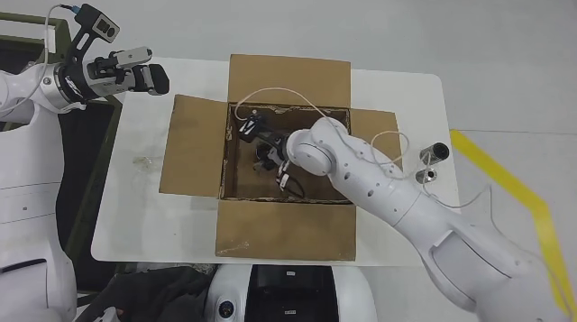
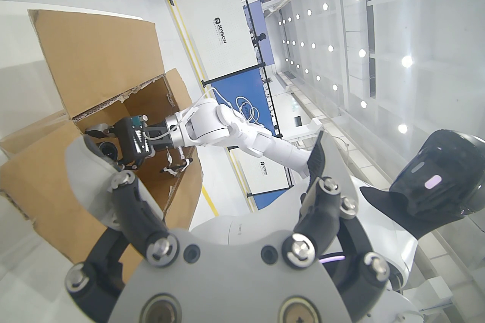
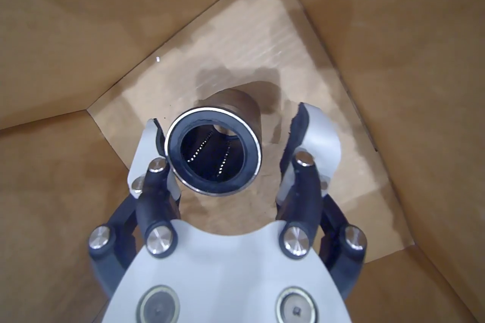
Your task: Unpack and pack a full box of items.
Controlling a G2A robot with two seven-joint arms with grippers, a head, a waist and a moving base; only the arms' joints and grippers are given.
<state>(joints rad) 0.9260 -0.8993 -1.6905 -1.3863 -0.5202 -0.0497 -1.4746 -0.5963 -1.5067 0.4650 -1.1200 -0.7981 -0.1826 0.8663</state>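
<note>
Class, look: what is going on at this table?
The right tool is down inside the open brown cardboard box on the white table. Its fingers are open around a hollow steel cylinder with a black end ring on the box floor, not yet clamped. The left tool hangs open and empty off to the side. A similar cylinder stands on the table beside the box.

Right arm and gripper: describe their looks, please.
The right arm is glossy white with a thin white cable looped along it. The right gripper has a grey palm plate, black linkages with silver bolts, and curved white fingers lined with black pads.
</note>
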